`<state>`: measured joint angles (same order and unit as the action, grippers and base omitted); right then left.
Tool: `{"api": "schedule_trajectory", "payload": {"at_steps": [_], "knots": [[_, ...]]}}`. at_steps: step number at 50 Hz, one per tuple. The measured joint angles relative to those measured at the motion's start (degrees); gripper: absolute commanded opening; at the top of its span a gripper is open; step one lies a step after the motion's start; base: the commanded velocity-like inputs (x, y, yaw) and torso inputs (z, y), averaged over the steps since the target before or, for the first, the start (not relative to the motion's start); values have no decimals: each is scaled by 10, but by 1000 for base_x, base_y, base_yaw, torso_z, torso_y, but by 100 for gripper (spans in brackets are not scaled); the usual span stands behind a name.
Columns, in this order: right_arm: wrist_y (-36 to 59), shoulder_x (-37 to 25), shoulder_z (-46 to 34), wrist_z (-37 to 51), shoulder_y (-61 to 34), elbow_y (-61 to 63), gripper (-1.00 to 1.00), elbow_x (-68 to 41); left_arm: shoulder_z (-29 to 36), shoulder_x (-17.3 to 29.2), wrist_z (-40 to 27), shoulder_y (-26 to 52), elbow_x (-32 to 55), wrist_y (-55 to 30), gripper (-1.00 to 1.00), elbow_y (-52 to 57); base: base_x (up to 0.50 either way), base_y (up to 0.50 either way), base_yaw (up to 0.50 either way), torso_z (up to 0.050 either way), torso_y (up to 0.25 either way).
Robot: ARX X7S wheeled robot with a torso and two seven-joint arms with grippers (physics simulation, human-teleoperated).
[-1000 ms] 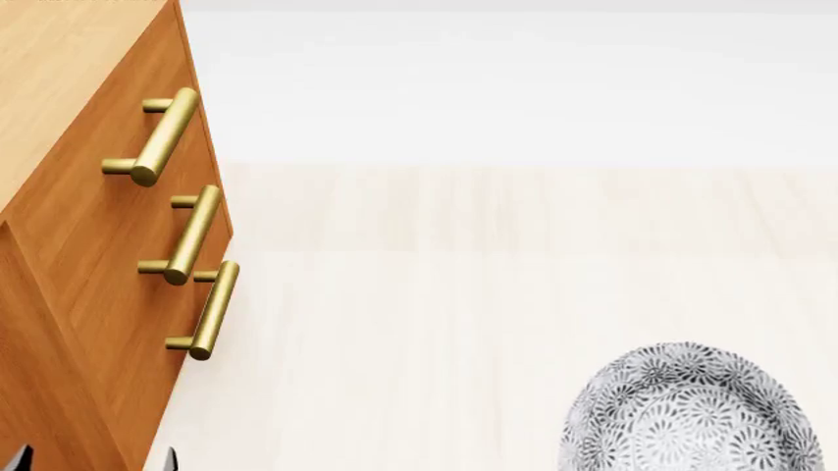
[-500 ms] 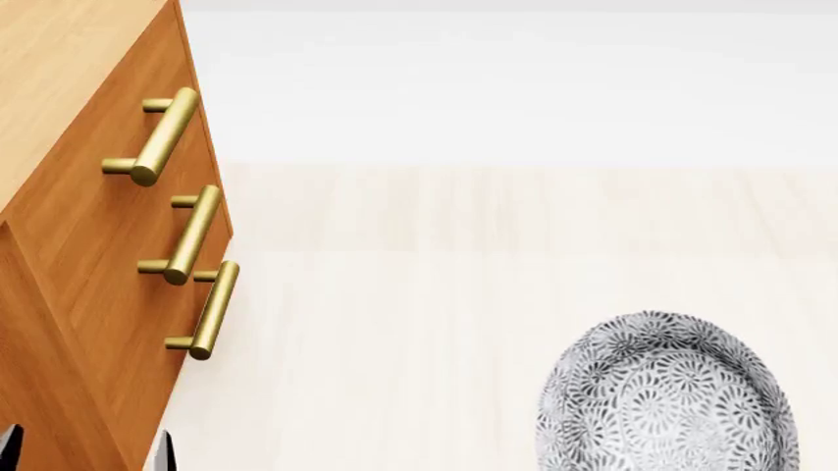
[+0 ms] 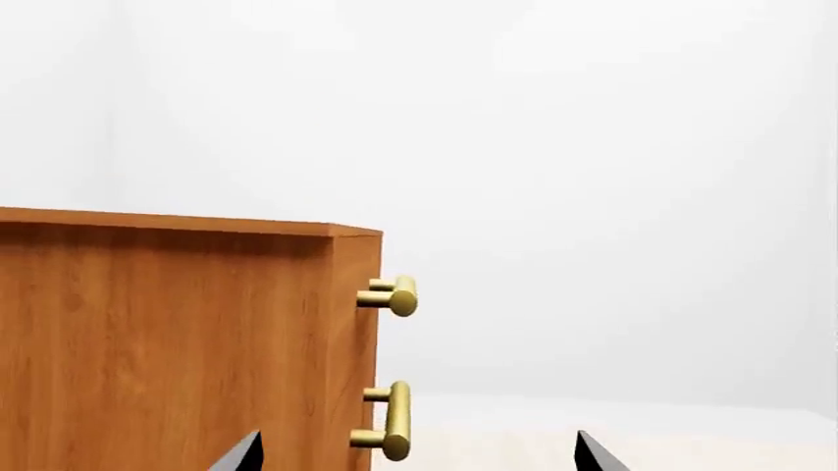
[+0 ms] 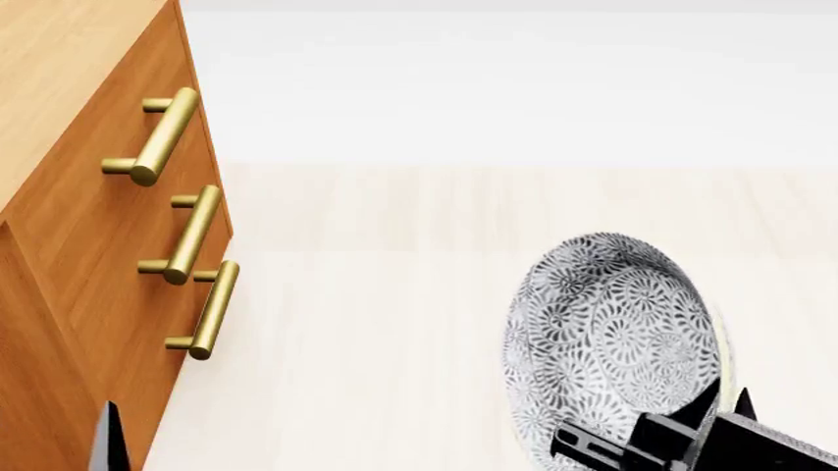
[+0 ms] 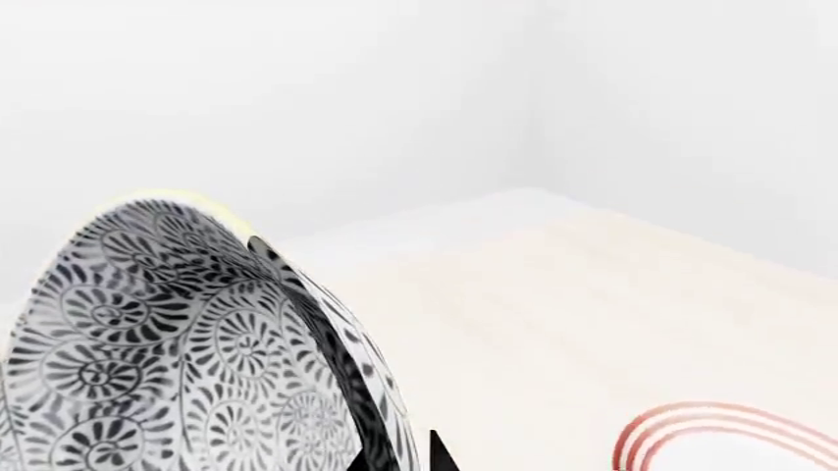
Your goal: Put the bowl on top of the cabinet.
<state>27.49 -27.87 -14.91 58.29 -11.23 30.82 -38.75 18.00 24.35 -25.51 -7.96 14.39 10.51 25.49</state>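
The bowl (image 4: 609,343), white with dense grey-black floral patterning, is raised off the pale wooden floor (image 4: 392,324) and tipped on edge, patterned inside facing the head camera. The right gripper (image 4: 717,410) pinches its rim at the lower right of the head view, one black finger inside and one outside. The orange-brown cabinet (image 4: 92,245), with three brass bar handles (image 4: 164,137), stands at the left, well apart from the bowl. The left gripper (image 3: 416,453) is spread wide beside the cabinet's front corner, holding nothing. A white plate with red rings (image 5: 733,442) lies on the floor.
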Motion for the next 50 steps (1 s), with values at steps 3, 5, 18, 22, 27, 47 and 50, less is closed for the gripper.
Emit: {"api": "schedule_trajectory", "payload": {"at_steps": [3,5,18,22,27,47,50], "knots": [[33,-4,-13,15,-24,14,-100,4,-2,2,1,0,4,2,100,0,0,0,0,0,0],[53,-6,-20,24,-38,22,-100,7,-3,3,2,0,7,2,100,-1,0,0,0,0,0],[136,-19,-68,43,-116,38,-100,30,-4,10,2,-7,11,5,100,9,0,0,0,0,1],[140,-23,-81,37,-130,30,-100,40,-2,14,2,-13,6,5,100,17,0,0,0,0,0],[142,-25,-95,29,-142,19,-100,52,4,22,8,-20,4,5,100,29,0,0,0,0,0],[114,-34,-141,-41,-178,-24,-100,72,42,31,47,17,10,-30,100,37,0,0,0,0,1],[102,-37,-148,-66,-186,-37,-100,72,50,30,52,29,13,-45,100,38,0,0,0,0,0]]}}
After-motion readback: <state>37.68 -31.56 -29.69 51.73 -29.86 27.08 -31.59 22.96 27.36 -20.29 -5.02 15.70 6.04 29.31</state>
